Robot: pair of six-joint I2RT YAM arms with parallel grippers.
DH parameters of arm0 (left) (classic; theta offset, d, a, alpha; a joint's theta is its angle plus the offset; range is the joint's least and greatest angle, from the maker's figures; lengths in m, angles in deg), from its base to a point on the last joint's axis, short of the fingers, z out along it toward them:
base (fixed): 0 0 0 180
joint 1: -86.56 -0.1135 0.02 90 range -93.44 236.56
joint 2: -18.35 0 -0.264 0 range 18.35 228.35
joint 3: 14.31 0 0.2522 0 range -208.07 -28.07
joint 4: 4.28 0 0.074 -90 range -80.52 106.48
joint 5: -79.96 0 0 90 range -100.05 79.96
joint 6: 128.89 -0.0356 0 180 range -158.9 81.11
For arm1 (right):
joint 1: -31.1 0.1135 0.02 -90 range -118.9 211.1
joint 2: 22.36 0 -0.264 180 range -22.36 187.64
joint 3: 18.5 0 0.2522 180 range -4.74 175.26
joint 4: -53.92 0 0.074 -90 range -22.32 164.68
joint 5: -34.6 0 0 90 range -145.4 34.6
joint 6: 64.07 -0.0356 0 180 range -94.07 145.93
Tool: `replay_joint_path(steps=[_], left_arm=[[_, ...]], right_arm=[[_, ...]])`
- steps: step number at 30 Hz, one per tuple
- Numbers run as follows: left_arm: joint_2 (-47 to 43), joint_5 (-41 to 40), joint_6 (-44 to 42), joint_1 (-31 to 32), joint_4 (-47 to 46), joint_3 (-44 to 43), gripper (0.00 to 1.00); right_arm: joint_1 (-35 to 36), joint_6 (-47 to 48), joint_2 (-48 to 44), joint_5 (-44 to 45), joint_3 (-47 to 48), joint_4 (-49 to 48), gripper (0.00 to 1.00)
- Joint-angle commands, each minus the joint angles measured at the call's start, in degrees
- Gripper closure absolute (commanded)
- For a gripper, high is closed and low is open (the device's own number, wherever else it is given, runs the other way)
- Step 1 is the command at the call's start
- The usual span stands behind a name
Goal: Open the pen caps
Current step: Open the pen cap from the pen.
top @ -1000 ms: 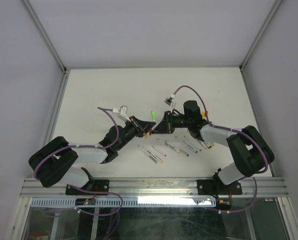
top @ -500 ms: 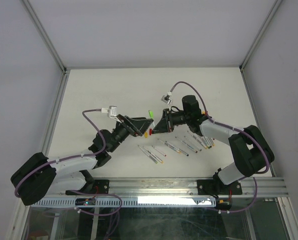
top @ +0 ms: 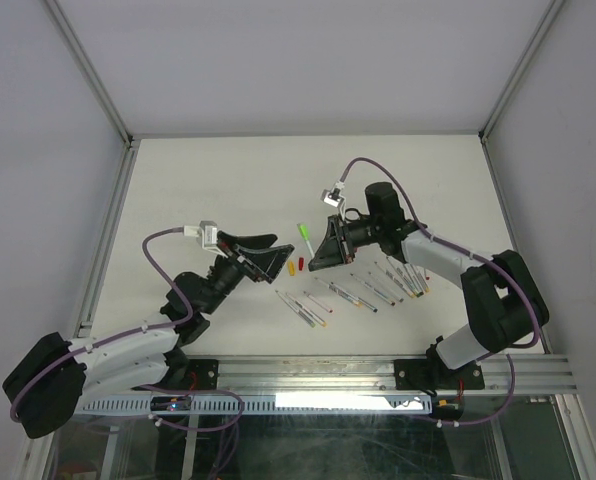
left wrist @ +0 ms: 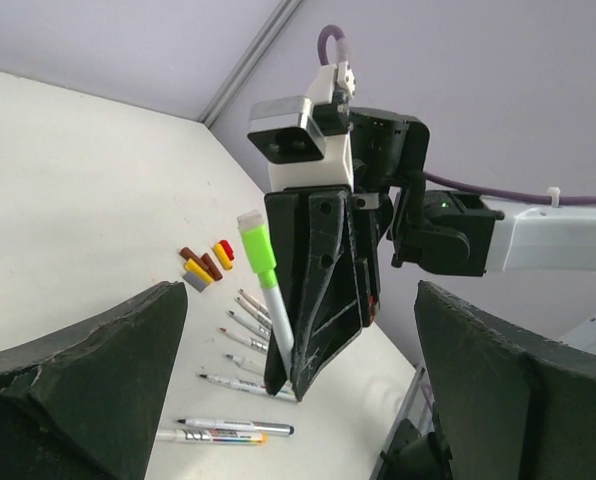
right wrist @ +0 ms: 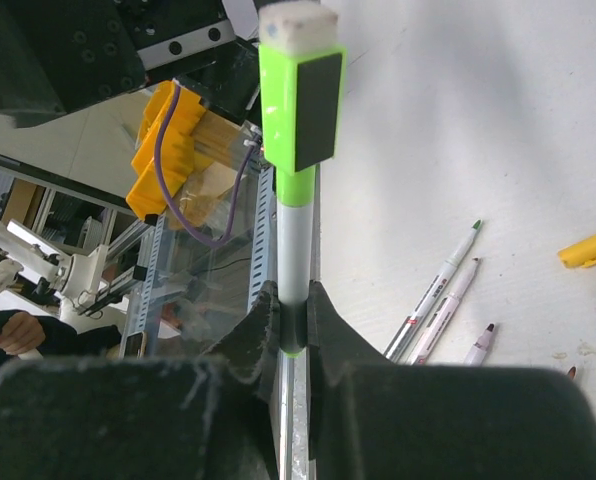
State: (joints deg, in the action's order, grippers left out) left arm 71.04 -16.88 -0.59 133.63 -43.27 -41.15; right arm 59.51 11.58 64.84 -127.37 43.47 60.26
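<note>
My right gripper [top: 314,258] [right wrist: 293,300] is shut on the white-grey barrel of a pen [right wrist: 296,250], which stands upright. Its bright green cap [right wrist: 300,100] [top: 304,234] [left wrist: 257,248] is on the top end. My left gripper [top: 276,258] [left wrist: 300,300] is wide open just left of the right one, with nothing between its fingers [left wrist: 88,380]. Loose pen caps, a yellow one [top: 291,267] [right wrist: 588,246] and a red one [top: 301,266], lie on the table between the two grippers. More caps [left wrist: 203,265] lie in a small pile.
Several uncapped pens [top: 353,292] [left wrist: 236,384] [right wrist: 446,290] lie in a row on the white table [top: 228,180], in front of and under the right arm. The metal rail [top: 308,375] runs along the near edge. Frame posts stand at the far corners.
My left gripper has opened wide and pulled back to the left, away from the right gripper. The right gripper has shifted slightly farther away, still holding the green-capped pen.
</note>
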Motion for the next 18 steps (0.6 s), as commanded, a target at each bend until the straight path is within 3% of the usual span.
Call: replay_joint_path(steps=[1,10,18], left_arm=[[0.13,3.34,0.10,-1.89,-6.46,2.99,0.01],[9.56,22.36,11.99,-12.01,-23.26,4.70,0.01],[12.88,22.52,13.29,-12.88,-25.78,4.41,0.01]], right_arm=[[-0.75,2.55,0.32,-4.30,2.94,0.92,1.00],[-1.19,3.26,0.52,-5.04,3.15,1.60,1.00],[-1.67,3.60,0.53,-5.53,3.33,2.15,1.00]])
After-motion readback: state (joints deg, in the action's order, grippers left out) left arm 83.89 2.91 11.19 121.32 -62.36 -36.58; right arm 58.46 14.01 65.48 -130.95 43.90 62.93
